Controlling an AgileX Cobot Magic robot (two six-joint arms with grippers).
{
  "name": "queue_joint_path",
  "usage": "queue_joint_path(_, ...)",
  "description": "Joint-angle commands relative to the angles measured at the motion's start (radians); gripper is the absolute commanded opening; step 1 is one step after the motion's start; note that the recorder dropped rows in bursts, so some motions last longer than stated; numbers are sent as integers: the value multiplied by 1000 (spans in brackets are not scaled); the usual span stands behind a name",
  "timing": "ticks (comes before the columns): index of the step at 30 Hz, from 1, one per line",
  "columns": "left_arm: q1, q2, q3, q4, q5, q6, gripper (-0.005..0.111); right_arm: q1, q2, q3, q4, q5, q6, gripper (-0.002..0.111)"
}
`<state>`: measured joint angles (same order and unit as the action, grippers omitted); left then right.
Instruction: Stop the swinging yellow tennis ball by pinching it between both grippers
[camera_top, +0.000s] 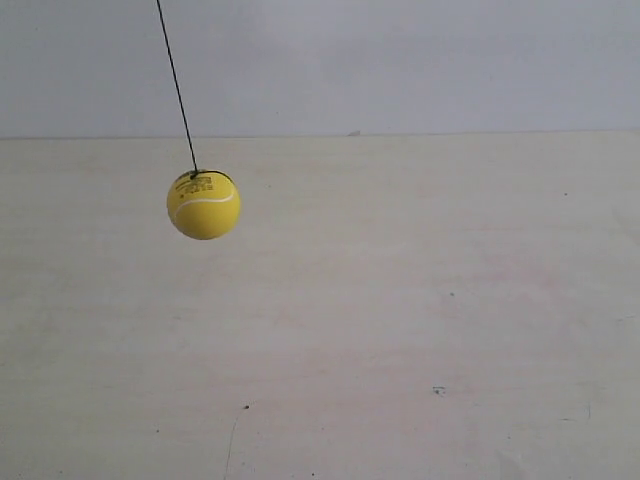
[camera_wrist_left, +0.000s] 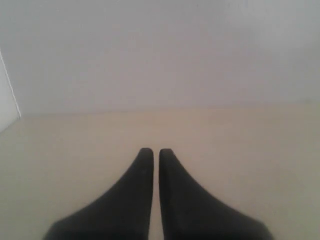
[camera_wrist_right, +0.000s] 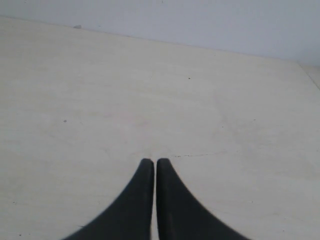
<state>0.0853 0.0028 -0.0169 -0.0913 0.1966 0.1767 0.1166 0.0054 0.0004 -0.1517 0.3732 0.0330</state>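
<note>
The yellow tennis ball (camera_top: 203, 204) hangs on a thin dark string (camera_top: 177, 85) at the left of the exterior view, above the pale table (camera_top: 400, 320). The string slants up and to the left. Neither arm shows in the exterior view. In the left wrist view my left gripper (camera_wrist_left: 156, 153) is shut, its black wedge tips close together with nothing between them. My right gripper (camera_wrist_right: 153, 162) in the right wrist view is likewise shut and holds nothing. The ball does not show in either wrist view.
A grey-white wall (camera_top: 400, 60) rises behind the table's far edge. A few small dark specks (camera_top: 438, 390) mark the tabletop. In the left wrist view a white edge (camera_wrist_left: 7, 100) stands at one side.
</note>
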Motion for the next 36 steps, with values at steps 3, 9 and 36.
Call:
queue_joint_path(3,3,-3,17,-32,134,49,5,-7,-5,0,-4,-2,-8,0)
queue_joint_path(9,3,-3,17,-31,134,37,5,-7,-5,0,-4,-2,-8,0)
queue_joint_path(36,3,-3,17,164,106,37,5,-7,-5,0,-4,-8,-8,0)
